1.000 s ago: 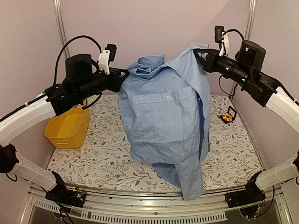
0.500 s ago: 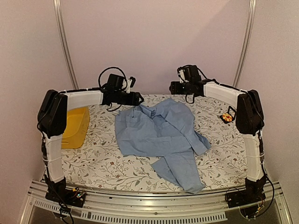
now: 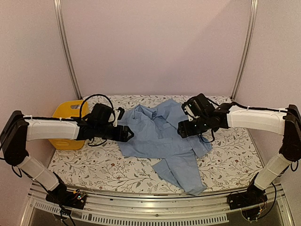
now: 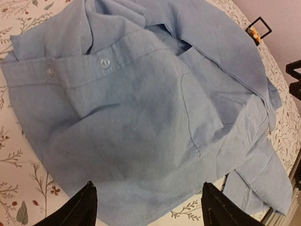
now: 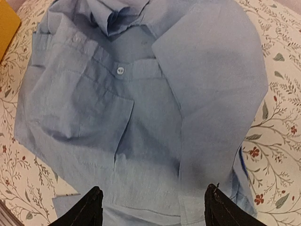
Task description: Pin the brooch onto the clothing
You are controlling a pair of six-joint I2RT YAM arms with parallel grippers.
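Lying crumpled across the middle of the flower-patterned table (image 3: 230, 160), the clothing (image 3: 155, 141) is resting with its collar toward the far side and one loose end trailing toward the near edge. Two white buttons and the chest pocket are facing up. The left gripper (image 4: 149, 200) is hanging at the shirt's left edge with its jaws spread wide and nothing between them. The right gripper (image 5: 154, 202) is hanging over the shirt's right part, its jaws also standing apart and gripping nothing. Neither gripper's fingertips are touching the cloth. The brooch (image 4: 254, 32) is showing only in the left wrist view, as a small yellow-orange spot sitting in a small black square frame (image 4: 260, 24) on the table, to the right of the shirt and apart from it; in the top view the right arm is covering that spot. A yellow basket (image 3: 66, 110) is sitting at the far left, partly behind the left arm.
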